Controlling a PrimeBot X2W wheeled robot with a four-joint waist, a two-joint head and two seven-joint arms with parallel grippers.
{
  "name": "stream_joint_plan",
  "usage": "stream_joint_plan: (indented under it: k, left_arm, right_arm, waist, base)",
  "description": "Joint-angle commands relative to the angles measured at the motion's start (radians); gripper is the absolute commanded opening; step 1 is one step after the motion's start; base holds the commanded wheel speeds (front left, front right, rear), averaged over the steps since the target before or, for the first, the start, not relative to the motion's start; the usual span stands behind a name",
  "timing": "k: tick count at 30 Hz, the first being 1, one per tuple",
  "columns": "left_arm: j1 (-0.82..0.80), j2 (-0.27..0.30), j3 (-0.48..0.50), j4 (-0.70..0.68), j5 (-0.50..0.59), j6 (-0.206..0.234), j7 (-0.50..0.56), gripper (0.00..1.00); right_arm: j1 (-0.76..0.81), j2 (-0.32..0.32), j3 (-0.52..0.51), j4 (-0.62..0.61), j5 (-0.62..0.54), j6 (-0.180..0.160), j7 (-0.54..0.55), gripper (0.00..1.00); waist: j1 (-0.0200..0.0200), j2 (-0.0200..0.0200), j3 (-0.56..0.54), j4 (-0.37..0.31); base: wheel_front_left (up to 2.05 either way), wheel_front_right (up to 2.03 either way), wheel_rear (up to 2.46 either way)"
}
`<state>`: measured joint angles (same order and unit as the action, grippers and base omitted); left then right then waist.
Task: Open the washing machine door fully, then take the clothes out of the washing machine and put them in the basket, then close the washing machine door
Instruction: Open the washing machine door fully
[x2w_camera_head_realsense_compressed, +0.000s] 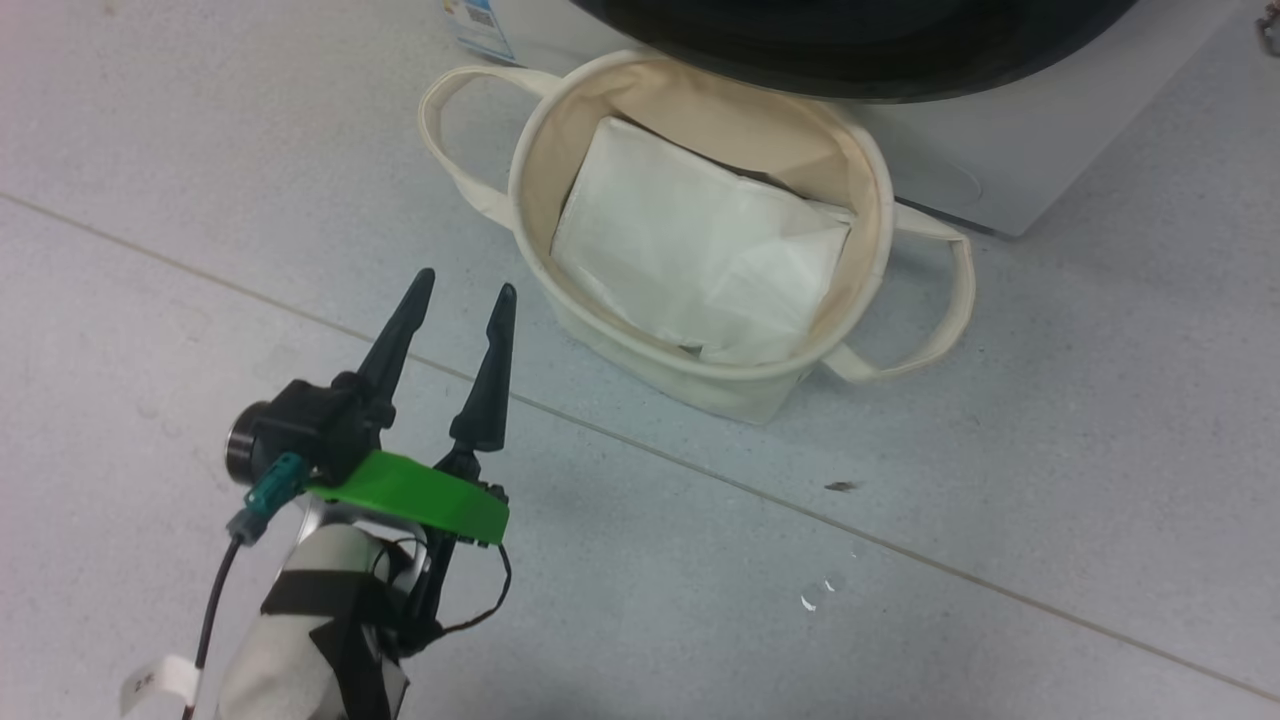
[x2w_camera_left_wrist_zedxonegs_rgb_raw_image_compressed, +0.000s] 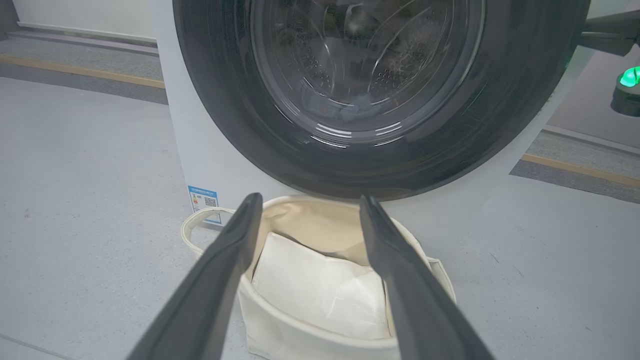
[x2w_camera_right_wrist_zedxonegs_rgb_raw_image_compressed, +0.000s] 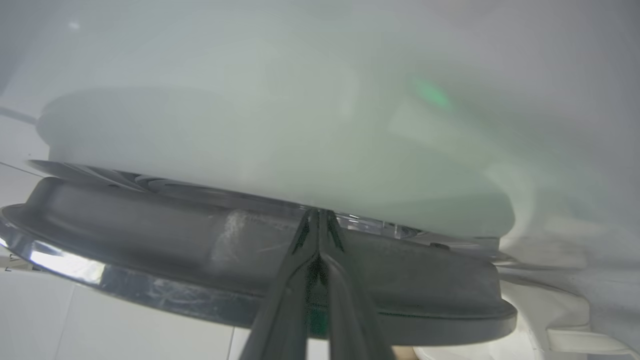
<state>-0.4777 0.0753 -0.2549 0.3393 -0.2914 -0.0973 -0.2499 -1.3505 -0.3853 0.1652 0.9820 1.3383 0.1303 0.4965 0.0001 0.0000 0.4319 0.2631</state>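
The washing machine (x2w_camera_left_wrist_zedxonegs_rgb_raw_image_compressed: 220, 165) stands white and boxy straight ahead of my left wrist. The washing machine door (x2w_camera_left_wrist_zedxonegs_rgb_raw_image_compressed: 520, 90) lies against its front, glossy black rim around clear glass. A dim bluish heap, the clothes (x2w_camera_left_wrist_zedxonegs_rgb_raw_image_compressed: 361, 106), shows through the glass low in the drum. The cream basket (x2w_camera_head_realsense_compressed: 530, 150) sits on the floor right below the door and holds a plain white folded sheet (x2w_camera_head_realsense_compressed: 690, 240). My left gripper (x2w_camera_head_realsense_compressed: 462, 290) hangs open and empty a little short of the basket. My right gripper (x2w_camera_right_wrist_zedxonegs_rgb_raw_image_compressed: 320, 212) is shut, its tips at the seam between the door's edge (x2w_camera_right_wrist_zedxonegs_rgb_raw_image_compressed: 150, 240) and the washer's white front.
Grey floor (x2w_camera_head_realsense_compressed: 900, 520) with a thin joint line spreads around the basket. A blue sticker (x2w_camera_left_wrist_zedxonegs_rgb_raw_image_compressed: 204, 200) marks the washer's lower left corner. A green light (x2w_camera_left_wrist_zedxonegs_rgb_raw_image_compressed: 631, 77) glows at the far right of the left wrist view.
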Motion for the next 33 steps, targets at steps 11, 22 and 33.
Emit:
stream_joint_plan:
  k: [11, 22, 33]
  left_arm:
    - [-0.02, -0.01, 0.065, -0.013, 0.034, -0.02, -0.012, 1.0]
    - [0.035, -0.009, 0.095, 0.016, 0.059, -0.029, -0.012, 1.0]
    - [0.121, 0.011, 0.115, 0.043, 0.065, -0.032, -0.012, 1.0]
  right_arm:
    - [0.027, 0.04, 0.057, -0.118, 0.049, 0.0, 0.123, 0.0]
    - [0.252, 0.11, 0.132, -0.325, 0.129, 0.0, 0.228, 0.0]
    - [0.477, 0.226, 0.204, -0.44, 0.185, 0.0, 0.219, 0.0]
  waist:
    - [-0.0001, 0.0, -0.018, 0.008]
    - [-0.0001, 0.0, -0.142, -0.027]
    - [-0.0001, 0.0, -0.302, -0.019]
  base:
    - [0.0, 0.0, 0.0]
    - [0.0, 0.0, 0.0]
    - [0.0, 0.0, 0.0]
